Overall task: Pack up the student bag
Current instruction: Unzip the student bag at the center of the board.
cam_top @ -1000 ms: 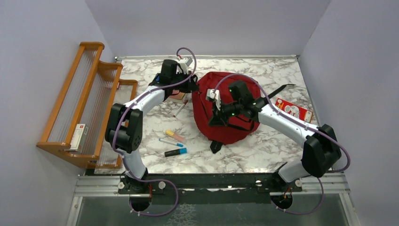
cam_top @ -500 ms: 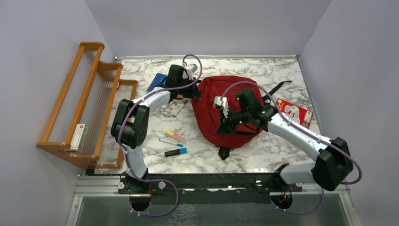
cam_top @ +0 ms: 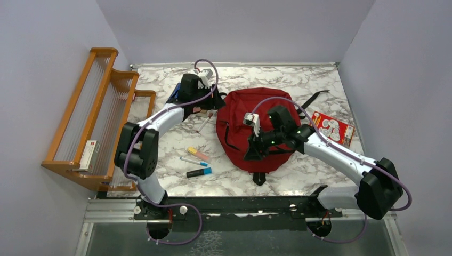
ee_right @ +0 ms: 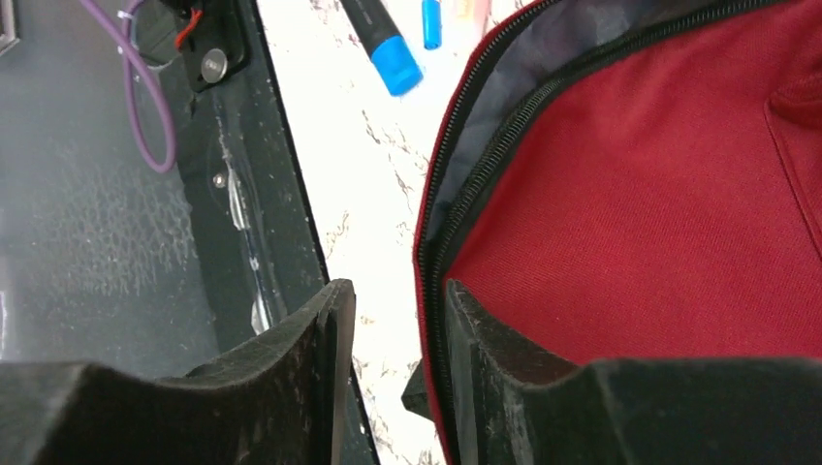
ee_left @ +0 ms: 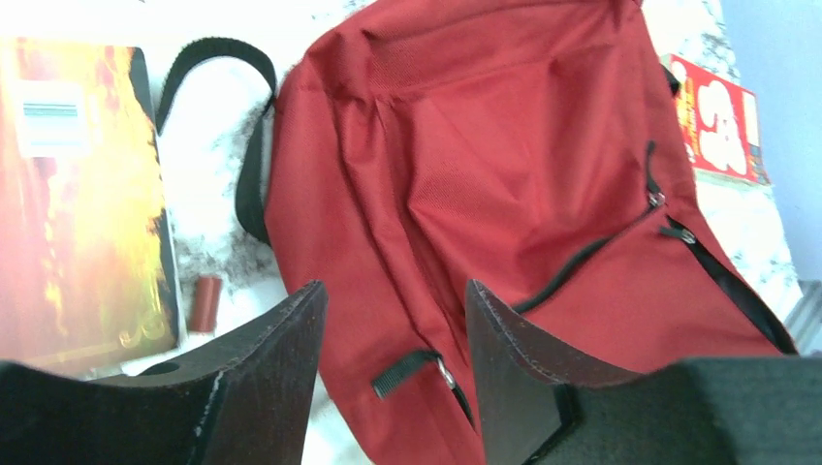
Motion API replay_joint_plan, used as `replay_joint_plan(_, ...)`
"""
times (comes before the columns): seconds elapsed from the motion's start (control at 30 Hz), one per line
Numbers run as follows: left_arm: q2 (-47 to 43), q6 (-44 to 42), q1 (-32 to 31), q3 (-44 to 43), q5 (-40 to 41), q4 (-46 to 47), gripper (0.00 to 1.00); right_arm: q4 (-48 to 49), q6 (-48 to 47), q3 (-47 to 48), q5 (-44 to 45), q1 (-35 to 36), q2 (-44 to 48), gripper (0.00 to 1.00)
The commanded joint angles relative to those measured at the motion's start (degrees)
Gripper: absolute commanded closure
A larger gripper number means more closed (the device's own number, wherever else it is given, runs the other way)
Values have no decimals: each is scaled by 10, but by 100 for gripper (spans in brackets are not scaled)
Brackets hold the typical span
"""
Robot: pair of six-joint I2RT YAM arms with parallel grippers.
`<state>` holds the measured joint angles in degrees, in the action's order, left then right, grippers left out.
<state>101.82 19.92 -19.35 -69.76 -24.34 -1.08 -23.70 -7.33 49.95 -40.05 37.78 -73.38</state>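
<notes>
The student bag (cam_top: 242, 114), a red backpack with black straps, lies flat in the middle of the marble table. My left gripper (cam_top: 212, 100) hangs open at the bag's far left corner. In the left wrist view the left gripper (ee_left: 393, 320) hovers over red fabric (ee_left: 504, 155) and a black zipper pull (ee_left: 407, 373), gripping neither. My right gripper (cam_top: 251, 152) stands open at the bag's near left edge. There the right gripper (ee_right: 393, 310) has bare table between its fingers, and the bag's unzipped edge with grey lining (ee_right: 543, 58) runs along its right finger.
A yellow-orange book (ee_left: 78, 194) and a red pen (cam_top: 205, 122) lie by the left gripper. Several markers (cam_top: 198, 162) lie left of the bag near the front. A red packet (cam_top: 333, 127) sits to the right. A wooden rack (cam_top: 101, 117) holding a white box (cam_top: 89, 154) fills the left side.
Both grippers were shut on the bag's edges and have opened and let go. The bag has settled flat, slightly nearer and to the right. The left gripper barely moved.
</notes>
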Motion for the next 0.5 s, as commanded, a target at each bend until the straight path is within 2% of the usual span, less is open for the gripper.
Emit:
replay_joint_plan(0.0, -93, 42, 1, 78, -29, 44, 42, 36, 28, 7, -46, 4, 16, 51)
replay_joint_plan(0.17, -168, 41, -15, 166, 1, 40, 32, 26, 61, 23, 33, 4, 65, 46)
replay_joint_plan(0.3, -222, 39, -64, 204, 58, 22, 30, 8, 119, 28, 175, 4, 109, 46)
replay_joint_plan(0.47, -280, 69, -124, 239, 137, -4, 30, -59, 164, 33, 335, 4, 157, 42)
